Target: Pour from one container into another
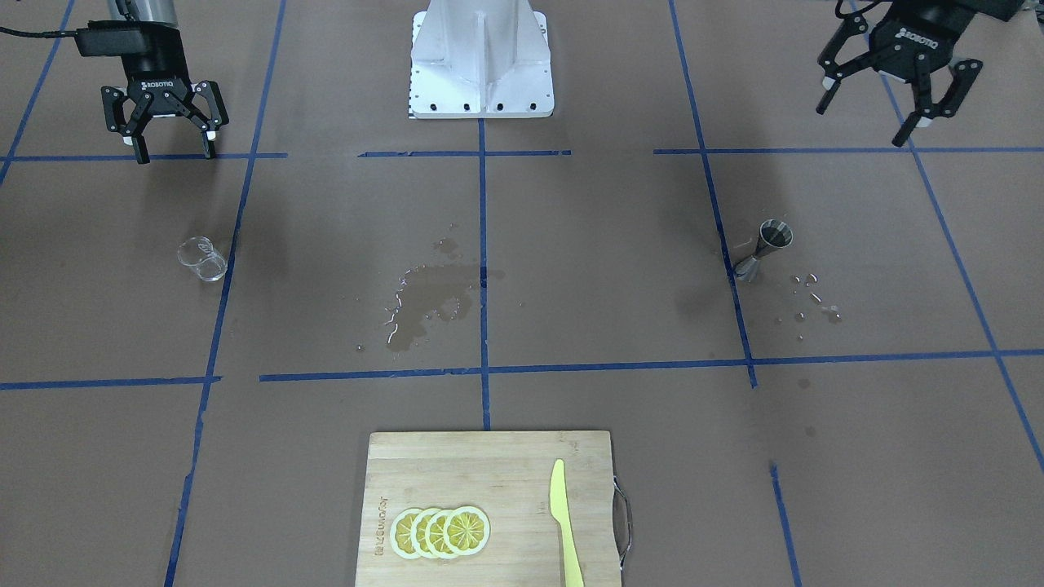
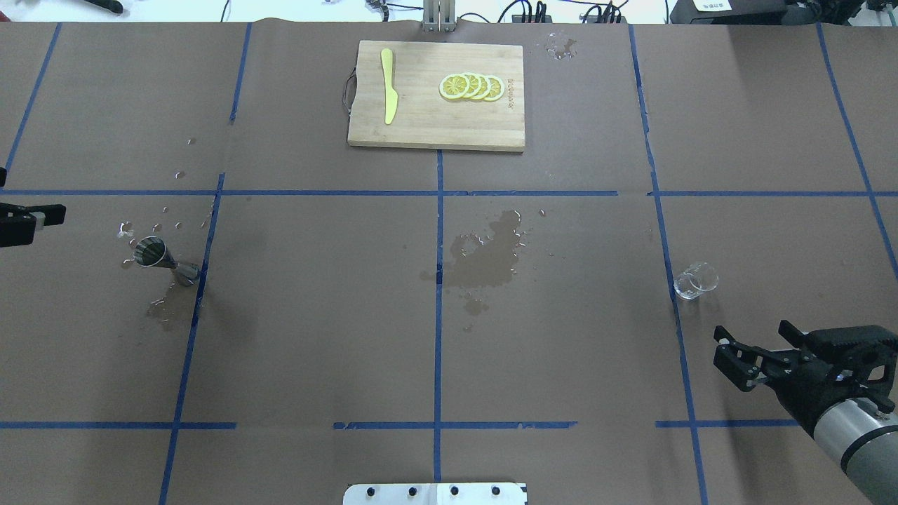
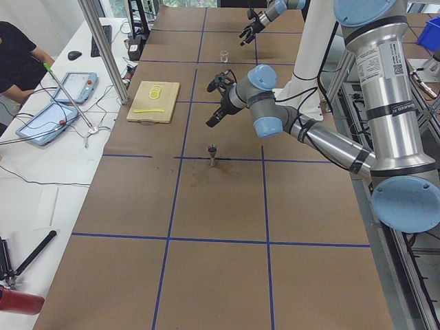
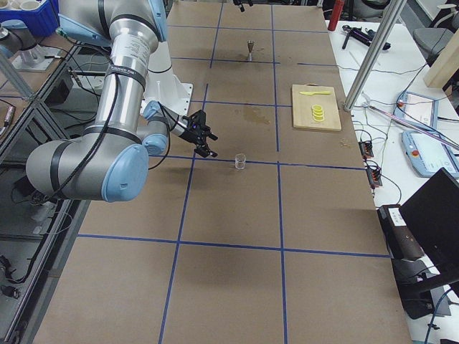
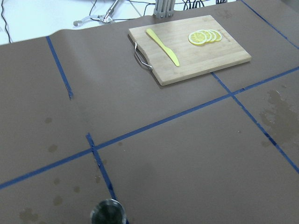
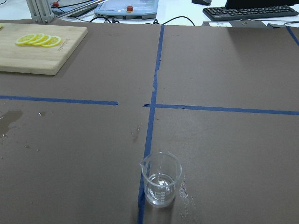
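A small clear glass beaker (image 1: 201,259) (image 2: 696,280) (image 6: 160,179) stands upright on the brown paper on my right side, with a little liquid in its bottom. A steel jigger (image 1: 763,249) (image 2: 158,258) (image 5: 108,214) stands upright on my left side, with droplets around it. My right gripper (image 1: 176,155) (image 2: 754,347) hovers open and empty, nearer the base than the beaker. Above the table my left gripper (image 1: 863,122) hangs open and empty, back from the jigger. Only one fingertip (image 2: 42,216) of it shows at the overhead view's left edge.
A wet spill (image 1: 432,297) (image 2: 487,256) darkens the paper at the table's middle. At the far middle edge lies a wooden cutting board (image 2: 421,119) (image 1: 457,473) with a yellow knife (image 2: 388,95) and several lemon slices (image 2: 471,86). The robot's white base (image 1: 481,61) stands between the arms.
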Tool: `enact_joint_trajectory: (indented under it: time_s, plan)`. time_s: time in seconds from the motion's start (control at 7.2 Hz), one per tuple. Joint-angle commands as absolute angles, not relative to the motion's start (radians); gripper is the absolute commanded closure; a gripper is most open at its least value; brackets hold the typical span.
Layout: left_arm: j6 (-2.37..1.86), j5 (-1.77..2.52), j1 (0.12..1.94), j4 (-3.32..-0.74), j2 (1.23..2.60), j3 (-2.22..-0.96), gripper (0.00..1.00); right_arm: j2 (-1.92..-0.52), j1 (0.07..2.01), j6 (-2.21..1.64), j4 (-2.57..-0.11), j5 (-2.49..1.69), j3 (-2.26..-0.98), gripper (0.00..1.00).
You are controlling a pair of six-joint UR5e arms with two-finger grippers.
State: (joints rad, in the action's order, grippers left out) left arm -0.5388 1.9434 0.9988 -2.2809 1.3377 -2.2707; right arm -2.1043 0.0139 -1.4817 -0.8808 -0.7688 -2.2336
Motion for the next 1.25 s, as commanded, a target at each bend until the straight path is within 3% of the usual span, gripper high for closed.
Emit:
enact_joint_trajectory:
  time_s: [0.0,0.28,0.69,1.11]
  plan:
    - [-0.482,1.967,1.054,-2.252,1.417,-2.2,0.0,-2.102,0.206,-1.346,-0.882,-0.973,-2.298,0.0]
    - [-0.482,1.968,1.052,-2.252,1.448,-2.175,0.0,-2.076,0.591,-1.112,-0.882,-1.37,-2.338,0.0]
    - [-0.456,2.086,1.092,-2.24,1.515,-2.059,0.0,-1.92,1.016,-0.747,-1.033,-1.865,-2.249,0.0]
    - [-0.093,2.155,1.299,-1.797,1.777,-1.9,0.0,-1.746,1.256,-0.357,-1.352,-2.138,-2.145,0.0]
